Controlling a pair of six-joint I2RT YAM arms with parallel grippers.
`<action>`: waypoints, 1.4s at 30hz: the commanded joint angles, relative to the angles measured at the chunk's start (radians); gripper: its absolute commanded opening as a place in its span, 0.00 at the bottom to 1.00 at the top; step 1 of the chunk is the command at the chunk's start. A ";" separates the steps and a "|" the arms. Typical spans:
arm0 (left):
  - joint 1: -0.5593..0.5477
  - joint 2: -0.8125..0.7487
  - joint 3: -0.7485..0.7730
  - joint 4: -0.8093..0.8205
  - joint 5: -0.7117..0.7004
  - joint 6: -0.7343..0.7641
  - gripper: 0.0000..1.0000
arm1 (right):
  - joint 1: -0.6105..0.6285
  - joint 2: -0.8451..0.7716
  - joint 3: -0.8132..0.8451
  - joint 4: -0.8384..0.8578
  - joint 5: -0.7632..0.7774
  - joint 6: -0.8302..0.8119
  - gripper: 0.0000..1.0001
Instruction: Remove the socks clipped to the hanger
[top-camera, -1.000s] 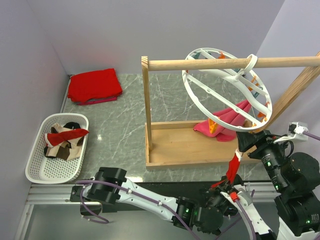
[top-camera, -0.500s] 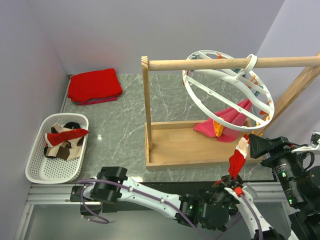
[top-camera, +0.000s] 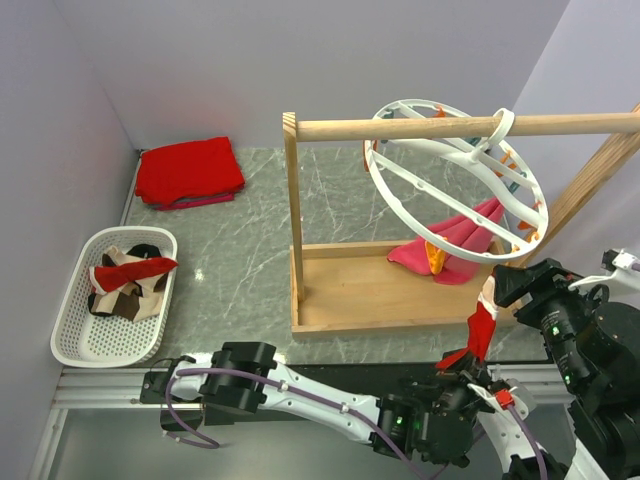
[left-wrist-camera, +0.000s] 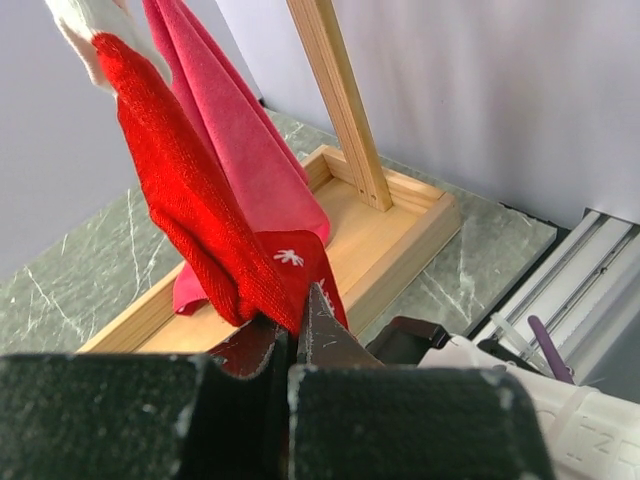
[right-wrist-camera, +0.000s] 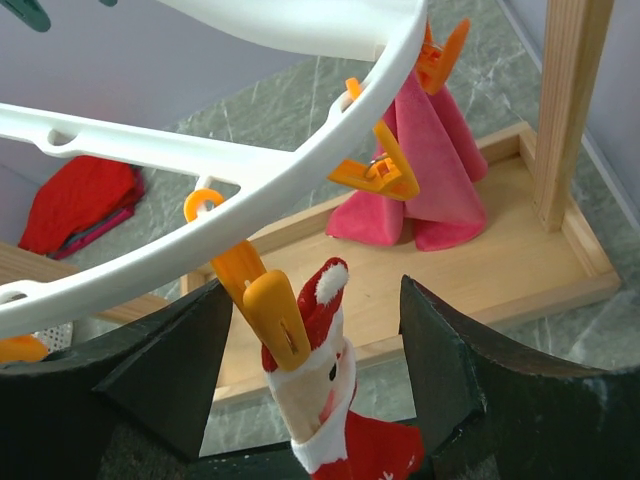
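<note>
The white ring hanger (top-camera: 455, 215) hangs by its hook from the wooden rail. A red-and-white Santa sock (top-camera: 483, 322) dangles from an orange peg (right-wrist-camera: 272, 308) at the ring's near right edge. My left gripper (top-camera: 462, 360) is shut on the sock's lower end (left-wrist-camera: 215, 230), pulling it taut. Open and empty, my right gripper (right-wrist-camera: 315, 350) has one finger on each side of the peg and the sock's cuff (right-wrist-camera: 330, 385). A pink cloth (top-camera: 452, 238) is clipped further back and drapes onto the wooden base. Other socks (top-camera: 125, 283) lie in the basket.
A white basket (top-camera: 70, 330) stands at the near left. A folded red cloth (top-camera: 188, 170) lies at the far left. The wooden rail frame (top-camera: 292, 220) with its base tray (top-camera: 360, 295) stands in the middle and right. The metal table edge runs below the arms.
The right gripper's jaws have widened and it has shifted slightly right around the peg. The left gripper has drawn the red sock's lower end a little right. The hanger tilted slightly.
</note>
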 joint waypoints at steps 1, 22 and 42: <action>0.006 0.008 0.062 0.043 0.011 0.029 0.01 | -0.001 0.042 -0.007 0.033 -0.027 -0.013 0.74; 0.018 0.036 0.099 -0.051 0.034 -0.053 0.01 | -0.006 0.080 -0.035 0.084 -0.004 -0.050 0.27; 0.036 -0.047 0.019 -0.129 0.060 -0.191 0.01 | -0.004 0.063 -0.036 0.080 -0.081 -0.068 0.63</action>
